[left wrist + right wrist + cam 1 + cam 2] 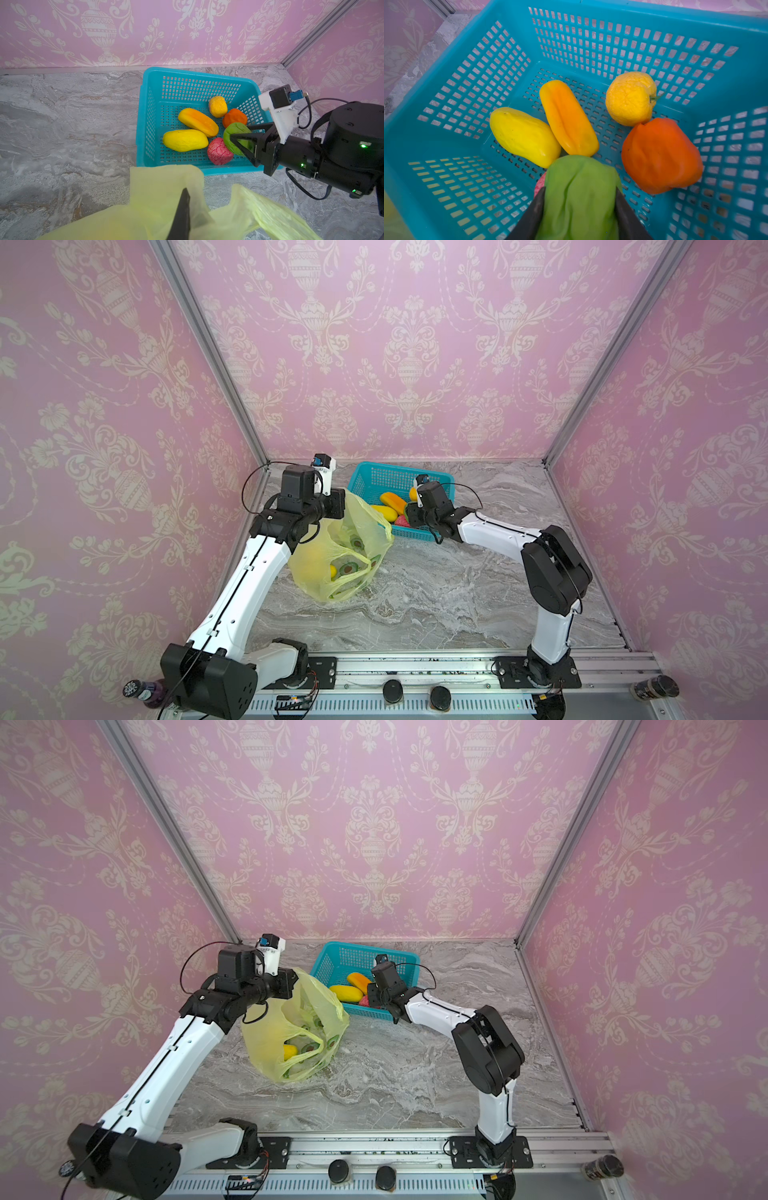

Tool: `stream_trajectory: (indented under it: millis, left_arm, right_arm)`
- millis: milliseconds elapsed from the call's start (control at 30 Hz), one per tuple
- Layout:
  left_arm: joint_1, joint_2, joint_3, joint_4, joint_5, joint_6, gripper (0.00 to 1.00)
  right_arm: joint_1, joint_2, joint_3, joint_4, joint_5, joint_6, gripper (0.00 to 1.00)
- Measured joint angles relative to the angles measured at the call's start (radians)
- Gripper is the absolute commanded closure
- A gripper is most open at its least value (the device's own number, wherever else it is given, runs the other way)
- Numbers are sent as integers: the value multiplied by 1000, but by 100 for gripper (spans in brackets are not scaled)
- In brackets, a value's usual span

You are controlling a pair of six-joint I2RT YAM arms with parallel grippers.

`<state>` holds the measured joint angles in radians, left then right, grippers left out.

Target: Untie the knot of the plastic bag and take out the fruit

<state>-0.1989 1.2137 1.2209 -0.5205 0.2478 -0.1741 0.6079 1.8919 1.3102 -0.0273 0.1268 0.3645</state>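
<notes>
The yellow-green plastic bag [332,560] [291,1036] stands on the marble table, lifted at its top edge. My left gripper [185,194] is shut on the bag's film [158,197], and a loose handle strip [270,212] hangs beside it. No knot shows in any view. A yellow fruit [333,571] shows through the bag. My right gripper [580,190] [239,132] is opening around a green fruit [579,199] over the teal basket [654,14]. In the basket lie a long yellow fruit [525,137], a long yellow-orange one [569,118], a round yellow-orange one [630,98], an orange one [660,155] and a pink-red bumpy one [219,151].
The teal basket [374,472] [345,947] sits near the back wall, just right of the bag. Pink patterned walls close in the back and both sides. Two dark bottles [141,689] [656,686] stand at the ends of the front rail.
</notes>
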Motion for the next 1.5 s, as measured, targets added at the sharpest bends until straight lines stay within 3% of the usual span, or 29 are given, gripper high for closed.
stream_trajectory:
  millis: [233, 367, 567, 800, 967, 1100, 1500]
  left_arm:
    - [2, 0, 0, 0, 5, 0, 100]
    - [2, 0, 0, 0, 6, 0, 100]
    - [2, 0, 0, 0, 9, -1, 100]
    - [3, 0, 0, 0, 9, -2, 100]
    - [3, 0, 0, 0, 9, -3, 100]
    - [3, 0, 0, 0, 9, -3, 100]
    - [6, 0, 0, 0, 9, -3, 100]
  right_arm:
    - [1, -111, -73, -9, -5, 4, 22]
    - [1, -288, -204, 24, 1, 5, 20]
    - [49, -576, -377, 71, 10, -21, 40]
    - [279, -845, -515, 178, 5, -146, 52]
    - [435, -833, -516, 206, -33, -264, 53]
    - [533, -733, -495, 207, -64, -344, 54]
    - [546, -401, -341, 195, -53, -363, 67]
